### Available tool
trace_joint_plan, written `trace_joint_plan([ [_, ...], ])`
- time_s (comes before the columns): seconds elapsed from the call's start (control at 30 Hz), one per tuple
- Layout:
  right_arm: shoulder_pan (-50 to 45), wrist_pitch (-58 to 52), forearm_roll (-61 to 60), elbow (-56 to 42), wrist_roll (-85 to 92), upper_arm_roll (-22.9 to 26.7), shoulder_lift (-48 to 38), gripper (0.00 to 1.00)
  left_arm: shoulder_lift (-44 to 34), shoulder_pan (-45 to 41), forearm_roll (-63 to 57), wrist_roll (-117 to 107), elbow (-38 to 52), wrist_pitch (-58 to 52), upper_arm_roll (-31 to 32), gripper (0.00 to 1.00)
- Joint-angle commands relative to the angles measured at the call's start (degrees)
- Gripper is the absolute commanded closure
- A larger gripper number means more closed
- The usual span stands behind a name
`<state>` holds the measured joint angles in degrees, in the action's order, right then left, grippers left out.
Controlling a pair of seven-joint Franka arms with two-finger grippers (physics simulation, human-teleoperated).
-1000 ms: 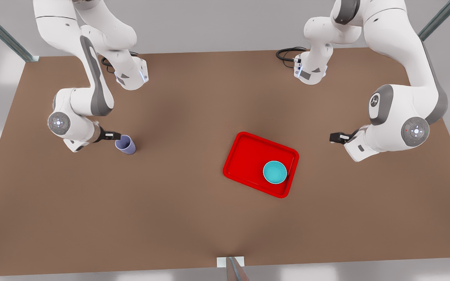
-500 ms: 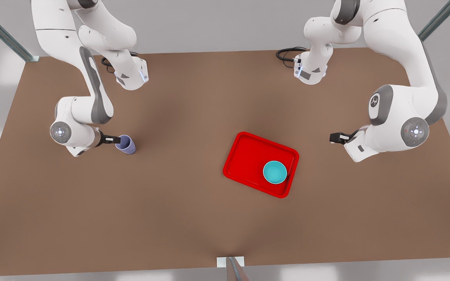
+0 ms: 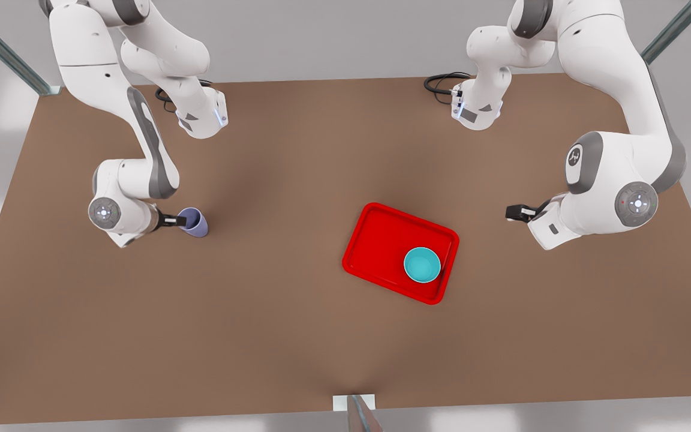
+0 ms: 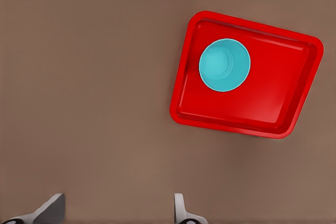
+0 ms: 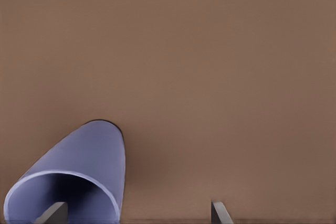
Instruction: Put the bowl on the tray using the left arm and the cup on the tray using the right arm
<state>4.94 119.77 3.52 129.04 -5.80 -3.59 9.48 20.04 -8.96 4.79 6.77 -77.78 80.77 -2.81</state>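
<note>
In the front view, the bowl (image 3: 422, 264) is seen resting inside the tray (image 3: 381, 240), toward its 4 o'clock corner. The left gripper (image 3: 511, 212) is held above the table (image 3: 297, 336) at the tray's 2 o'clock, well apart from it. The cup (image 3: 194, 222) stands far off at the tray's 9 o'clock, with the right gripper (image 3: 177, 221) at its rim.

In the left wrist view, the left gripper's fingers (image 4: 50, 209) are spread, nothing between them.

In the right wrist view, one finger (image 5: 52, 213) is placed inside the cup's mouth, the other (image 5: 220, 213) outside, the jaws unclenched.
</note>
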Motion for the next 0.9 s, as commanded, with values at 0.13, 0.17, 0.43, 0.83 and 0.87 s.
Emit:
trace_joint_plan([
  [0.13,-0.2,0.5,-0.1,1.7,0.1,0.0,-0.2,0.0,0.0,0.0,0.0,0.0,0.0,0.0,0.0,0.0],
  [0.17,-0.2,0.6,-0.1,1.7,0.1,0.0,-0.1,0.0,-0.1,0.0,0.0,0.0,0.1,-0.1,0.0,0.0],
  [0.43,-0.1,1.4,-0.2,2.6,0.1,0.0,1.1,0.0,-0.1,0.0,0.0,0.0,0.1,-0.1,0.0,0.0],
  [0.83,-0.2,1.2,-0.7,2.1,3.1,-0.1,3.4,0.0,-0.2,0.0,0.0,-0.1,0.1,-0.2,0.0,0.0],
  [0.87,-0.1,1.4,-0.8,2.2,3.1,-0.1,3.8,0.0,-0.2,0.0,0.0,-0.1,0.1,-0.2,0.0,0.0],
])
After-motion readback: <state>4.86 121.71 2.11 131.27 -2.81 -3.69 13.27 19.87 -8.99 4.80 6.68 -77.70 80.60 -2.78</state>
